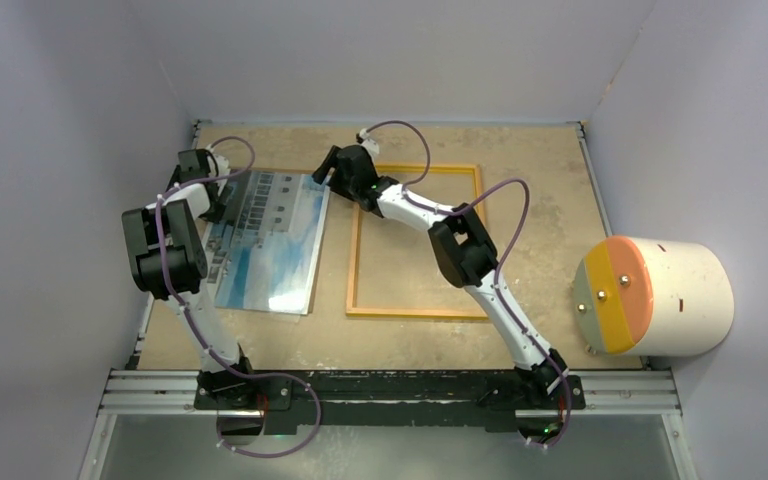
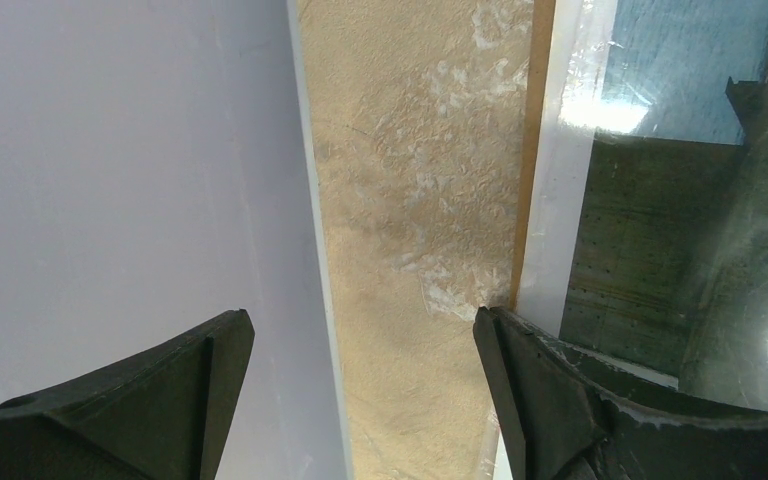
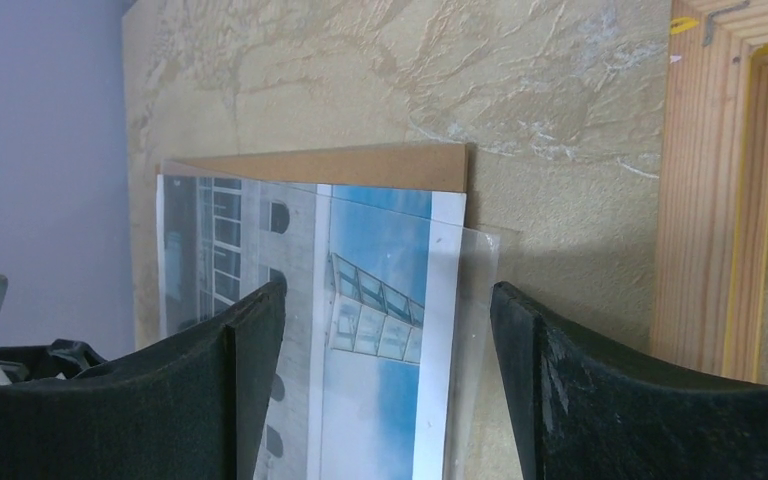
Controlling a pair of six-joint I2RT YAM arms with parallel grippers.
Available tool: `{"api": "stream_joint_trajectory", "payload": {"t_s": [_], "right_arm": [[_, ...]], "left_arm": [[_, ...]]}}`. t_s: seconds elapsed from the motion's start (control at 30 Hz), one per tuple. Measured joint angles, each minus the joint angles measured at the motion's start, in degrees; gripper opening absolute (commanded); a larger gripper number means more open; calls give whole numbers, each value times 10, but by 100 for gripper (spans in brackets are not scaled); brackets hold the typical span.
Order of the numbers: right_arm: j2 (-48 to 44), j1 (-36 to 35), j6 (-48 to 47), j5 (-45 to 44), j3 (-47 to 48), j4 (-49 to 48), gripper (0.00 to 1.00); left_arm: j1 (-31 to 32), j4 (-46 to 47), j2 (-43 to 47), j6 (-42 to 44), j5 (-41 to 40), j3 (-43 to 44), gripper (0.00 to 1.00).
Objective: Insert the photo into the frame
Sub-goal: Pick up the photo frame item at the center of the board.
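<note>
The photo [image 1: 265,240], a white building under blue sky, lies face up on a brown backing board [image 3: 340,165] at the table's left, with a clear sheet [image 3: 482,262] jutting past its edge. The yellow frame [image 1: 410,312] lies flat just to its right, its wooden edge [image 3: 700,200] showing in the right wrist view. My right gripper [image 1: 326,172] is open at the photo's far right corner, its fingers straddling the photo [image 3: 380,260] edge. My left gripper [image 1: 216,196] is open at the photo's far left side, one fingertip [image 2: 520,370] by the photo's white border [image 2: 570,180]. Neither gripper holds anything.
A white drum [image 1: 680,295] with an orange and yellow face lies on its side at the table's right edge. The side wall [image 2: 120,150] stands close to my left gripper. Bare tan table [image 1: 520,160] lies behind and around the frame.
</note>
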State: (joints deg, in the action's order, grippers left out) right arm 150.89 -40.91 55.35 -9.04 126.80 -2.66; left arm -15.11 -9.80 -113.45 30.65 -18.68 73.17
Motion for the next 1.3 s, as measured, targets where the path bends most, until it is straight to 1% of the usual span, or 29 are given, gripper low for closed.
{"api": "stream_joint_trajectory", "payload": {"t_s": [0.2, 0.43, 0.7, 0.8, 0.97, 1.3], "right_arm": [[-14, 3, 15, 27, -44, -54, 75], [-21, 5, 35, 63, -55, -86, 74], [-66, -2, 51, 102, -74, -124, 72], [-81, -4, 56, 117, -82, -137, 74], [-87, -10, 46, 115, -82, -127, 74], [-87, -40, -52, 55, -69, -29, 76]], "left_arm": [[3, 3, 0, 2, -6, -2, 89], [5, 7, 0, 5, -11, -4, 90], [6, 9, 0, 5, -13, -5, 90], [6, 9, 0, 5, -13, -5, 90], [6, 9, 0, 5, -13, -5, 90], [6, 8, 1, 5, -13, -5, 90]]}}
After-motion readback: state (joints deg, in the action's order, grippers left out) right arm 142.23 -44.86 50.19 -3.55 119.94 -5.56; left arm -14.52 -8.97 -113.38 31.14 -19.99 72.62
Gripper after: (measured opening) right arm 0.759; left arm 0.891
